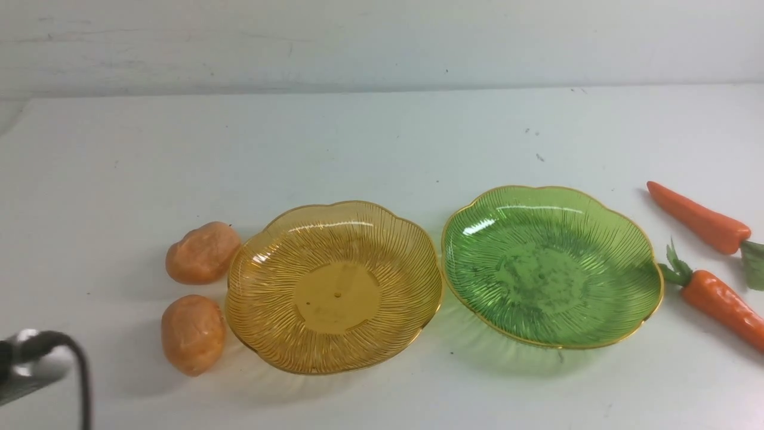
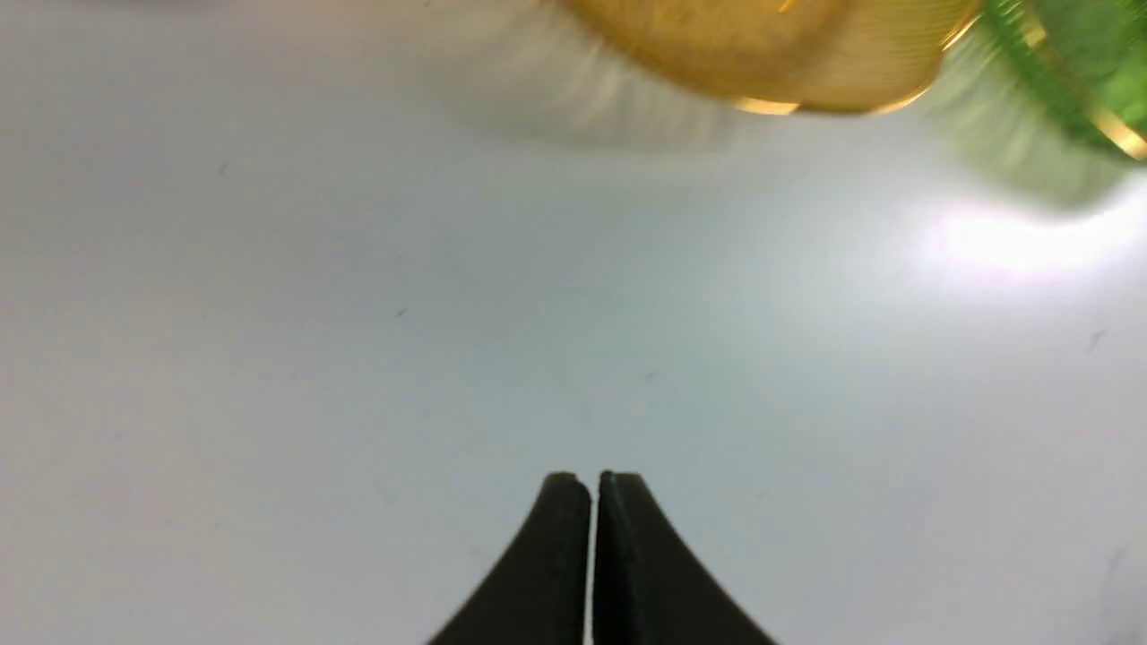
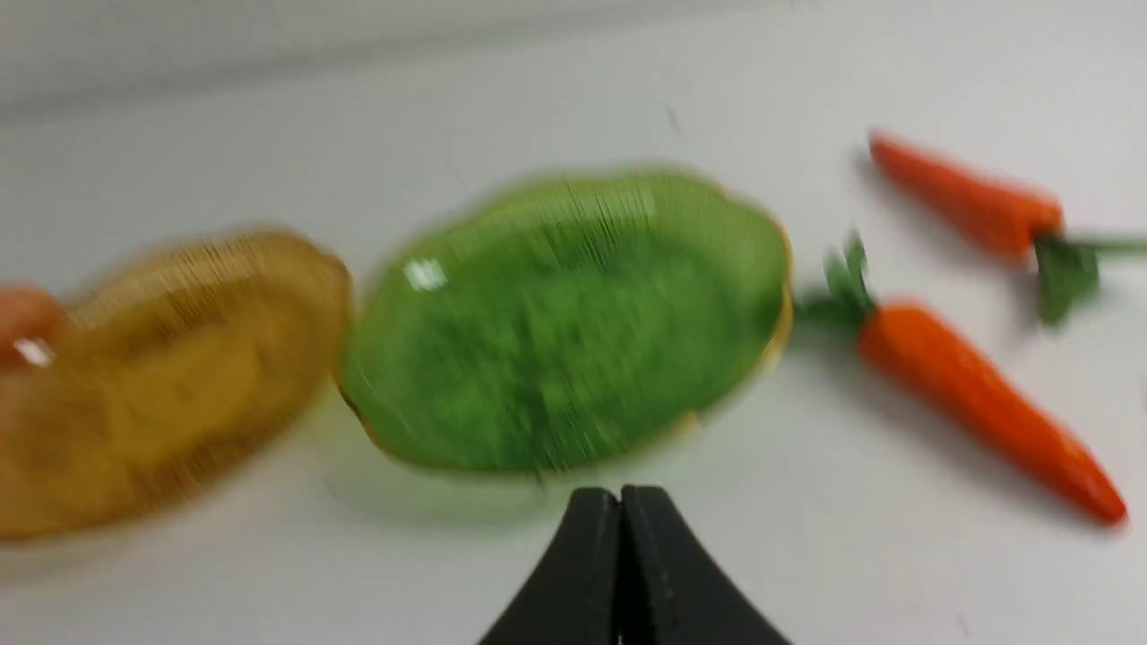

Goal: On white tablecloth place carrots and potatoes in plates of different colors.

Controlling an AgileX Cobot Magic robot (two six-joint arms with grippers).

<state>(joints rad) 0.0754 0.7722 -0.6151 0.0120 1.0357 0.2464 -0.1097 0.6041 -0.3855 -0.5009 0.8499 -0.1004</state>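
Note:
On the white tablecloth the amber-yellow plate and the green plate stand side by side, both empty. Two potatoes lie left of the amber plate, one farther and one nearer. Two carrots lie right of the green plate, one farther and one nearer. My left gripper is shut and empty over bare cloth, short of the amber plate. My right gripper is shut and empty just short of the green plate, with the carrots beside it.
A pale wall rises behind the table's far edge. Part of my left arm with a black cable shows at the near left corner. The wrist views are blurred.

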